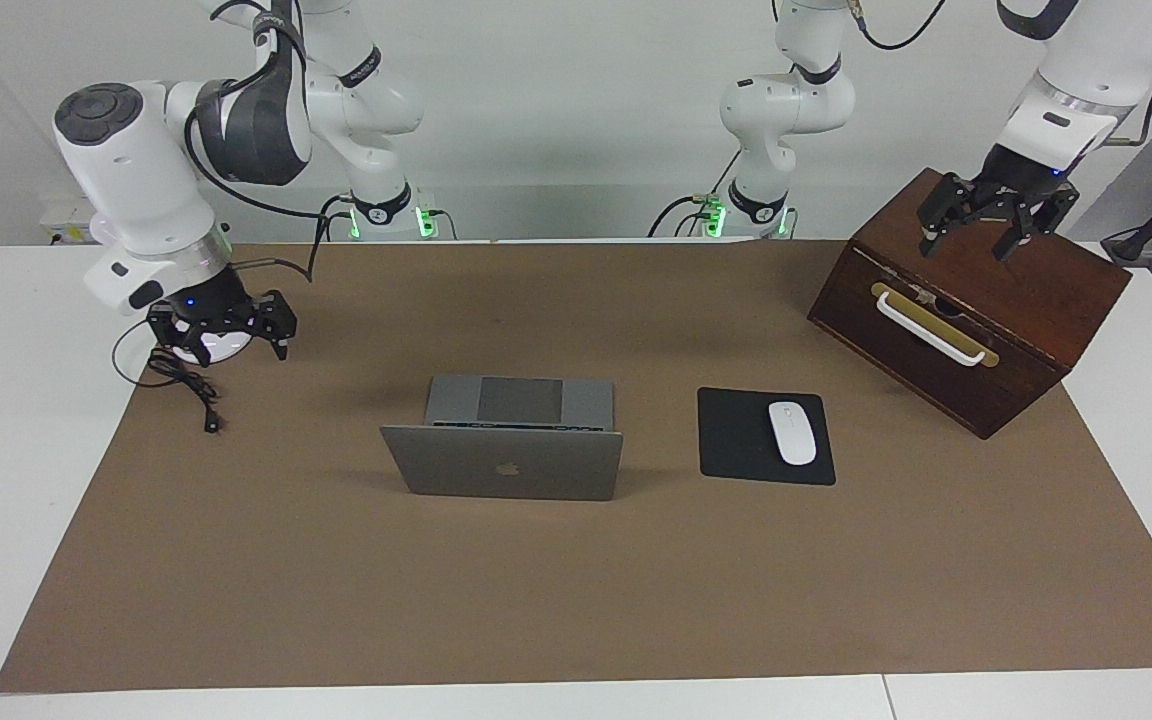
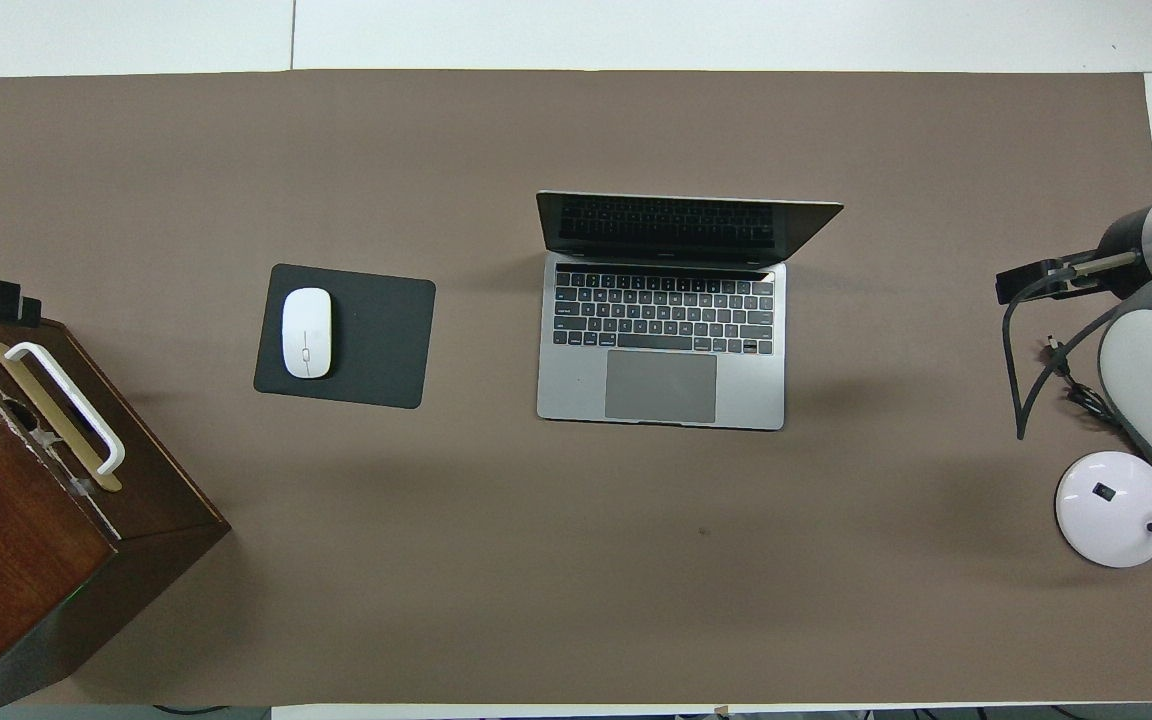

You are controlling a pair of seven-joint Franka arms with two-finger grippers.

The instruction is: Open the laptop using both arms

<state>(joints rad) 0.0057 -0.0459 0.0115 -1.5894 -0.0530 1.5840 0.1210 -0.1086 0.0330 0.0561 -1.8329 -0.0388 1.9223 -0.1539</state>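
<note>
1. The laptop (image 1: 514, 440) stands open at the middle of the brown mat (image 1: 576, 590). Its lid is raised, with the logo side turned away from the robots. Its keyboard deck lies flat, with the trackpad on the robots' side.
2. In the overhead view, the laptop's lid edge sits at 12 o'clock of the deck and its front edge at 6 o'clock. All four of its sides are free of other things.
3. The black mouse pad (image 1: 751, 436), with the white mouse (image 1: 792, 432) on it, lies beside the laptop toward the left arm's end of the table. A strip of bare mat lies between them.
4. The wooden box (image 1: 976, 310), with its white handle (image 1: 928, 330), sits skewed at the mat's corner by the left arm. In the facing view it lies at about 2 o'clock from the laptop, well apart from it.
5. The left gripper (image 1: 991, 215) hangs over the box top with its fingers spread, grasping nothing.
6. The right gripper (image 1: 221, 325) hangs over bare mat, beyond the white round lamp base (image 2: 1114, 508) from the robots, at about 10 o'clock from the laptop in the facing view. Its fingers are parted and it carries nothing.
7. A black cable (image 1: 186, 385) trails on the mat beside that base.
8. The widest bare stretch of mat runs along the edge nearest the robots.
</note>
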